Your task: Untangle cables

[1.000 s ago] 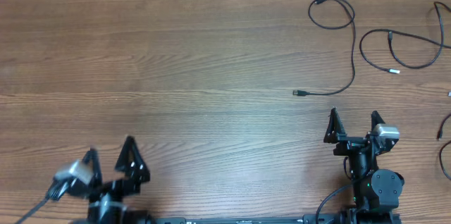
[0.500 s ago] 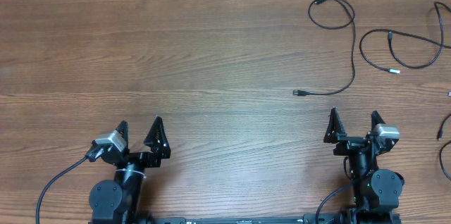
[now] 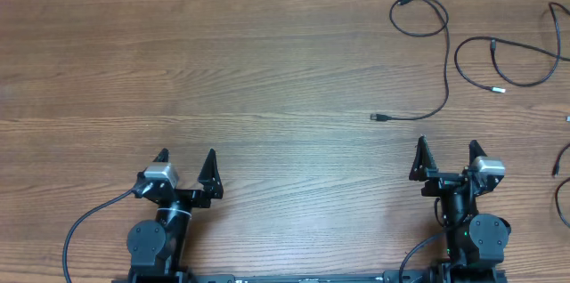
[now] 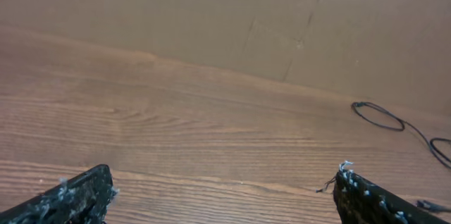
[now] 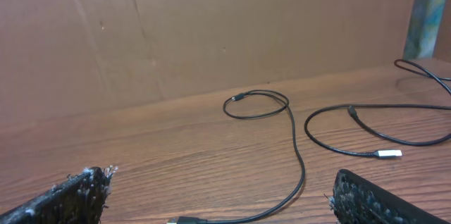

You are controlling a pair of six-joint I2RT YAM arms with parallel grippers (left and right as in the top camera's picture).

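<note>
Left end effector (image 3: 184, 160) has swung upright at lower left; both gape empty. Right end effector (image 3: 446, 152) should approach cables (image 3: 435, 60) slowly, upper right.

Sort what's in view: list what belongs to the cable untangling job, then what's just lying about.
Belongs to the job:
- cable with a loop at its far end
- cable with the silvery-white tip
- cable pieces at the table's right edge
- left gripper, open
- right gripper, open

Just there:
- wooden table
- cardboard backdrop
</note>
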